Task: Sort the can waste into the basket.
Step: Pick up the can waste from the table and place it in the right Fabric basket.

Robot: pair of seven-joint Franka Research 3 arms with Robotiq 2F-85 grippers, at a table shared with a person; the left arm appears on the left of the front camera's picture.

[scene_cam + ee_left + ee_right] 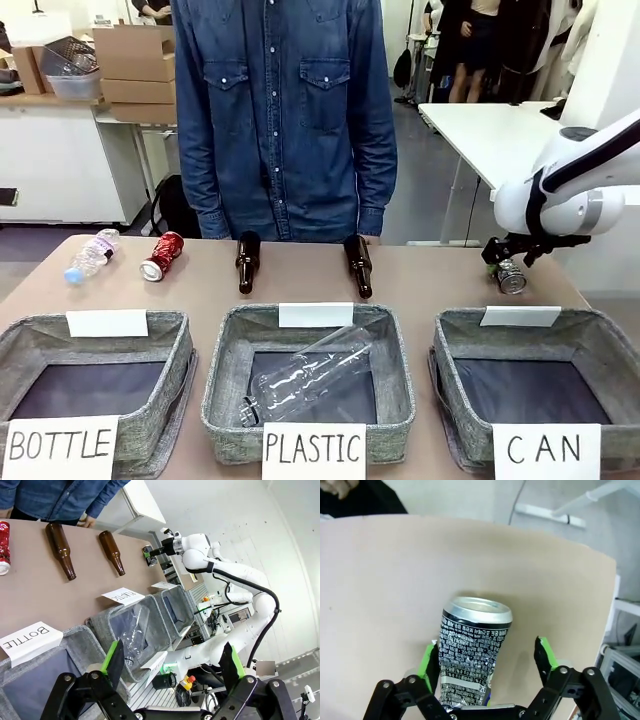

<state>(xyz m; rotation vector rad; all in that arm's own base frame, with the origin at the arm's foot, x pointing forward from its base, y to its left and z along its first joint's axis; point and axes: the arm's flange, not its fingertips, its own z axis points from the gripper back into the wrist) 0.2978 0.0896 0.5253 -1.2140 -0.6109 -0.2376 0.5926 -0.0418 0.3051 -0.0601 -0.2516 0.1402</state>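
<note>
The grey basket signed CAN (600, 345) sits at the table's near edge, on the robot's right. Just beyond it, the dark printed can (470, 650) lies on the tabletop between the spread jaws of the right gripper (486, 652) (one green pad touches it, the other stands apart). The dented red can (162, 255) lies far left. The left gripper (174, 652) hangs released, holding nothing.

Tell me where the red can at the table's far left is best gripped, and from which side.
Probably grip the red can across its mid-body, coming down from above. It lies on its side with both long flanks free, and the plastic bottle beside it lies apart.
</note>
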